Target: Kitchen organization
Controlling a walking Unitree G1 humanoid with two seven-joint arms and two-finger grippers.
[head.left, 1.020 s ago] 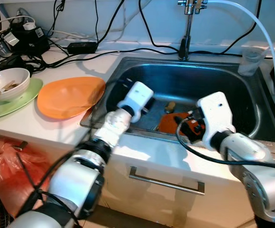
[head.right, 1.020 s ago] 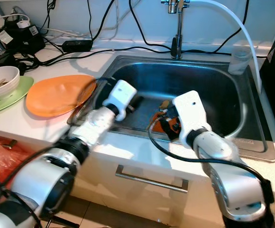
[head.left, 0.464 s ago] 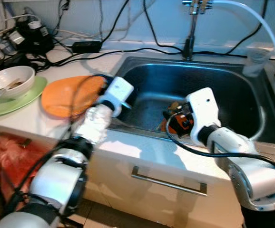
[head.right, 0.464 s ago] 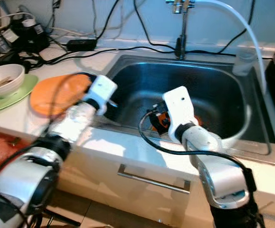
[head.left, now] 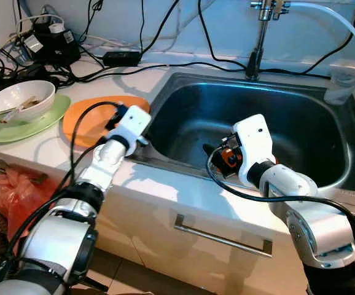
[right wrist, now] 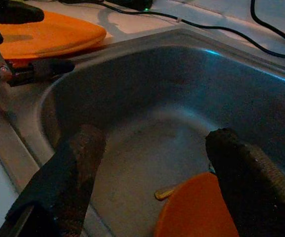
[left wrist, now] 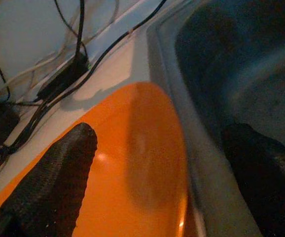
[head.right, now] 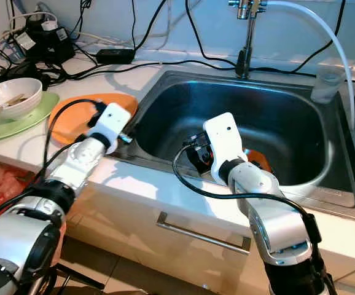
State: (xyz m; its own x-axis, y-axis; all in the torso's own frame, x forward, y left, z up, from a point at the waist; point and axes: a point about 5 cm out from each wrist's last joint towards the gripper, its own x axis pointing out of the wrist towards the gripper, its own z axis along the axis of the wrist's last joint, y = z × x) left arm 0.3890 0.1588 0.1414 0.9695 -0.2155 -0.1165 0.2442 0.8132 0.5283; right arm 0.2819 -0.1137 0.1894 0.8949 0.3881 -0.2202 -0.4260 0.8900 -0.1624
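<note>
A white counter (head.left: 54,144) runs across the scene with a steel sink (head.left: 300,98) set into it, a tap (head.left: 260,31) standing at the sink's far rim. The left gripper (left wrist: 157,182) hangs at the sink's left rim, over the right edge of a large orange plate (head.left: 88,117) that lies flat on the counter just beside the sink. Its fingers (left wrist: 53,177) are spread wide apart and hold nothing: in the left wrist view one finger is over the plate and the other over the sink's edge.

The right gripper (right wrist: 152,182) reaches into the sink from the near side. Its fingers (right wrist: 68,173) are also open and empty, set apart above the sink floor. Between them, low in the basin, lies a second orange plate (right wrist: 196,212), with a small pale stick-like piece (right wrist: 164,193) just beside it on the sink floor; what that piece is cannot be told. In the right eye view this plate (head.right: 258,161) peeks out from behind the right arm.

Farther left on the counter sits a green plate (head.left: 18,123) with a white bowl (head.left: 21,98) on it; something lies in the bowl, too small to make out. Black cables (head.left: 122,58) and adapters crowd the far left corner of the counter. A clear plastic cup (head.left: 343,83) stands at the sink's far right corner, and a white hose (head.left: 343,27) arcs from the tap over it. A red plastic bag (head.left: 11,190) hangs below the counter at the near left, and a drawer with a metal handle (head.left: 223,236) sits under the sink.
</note>
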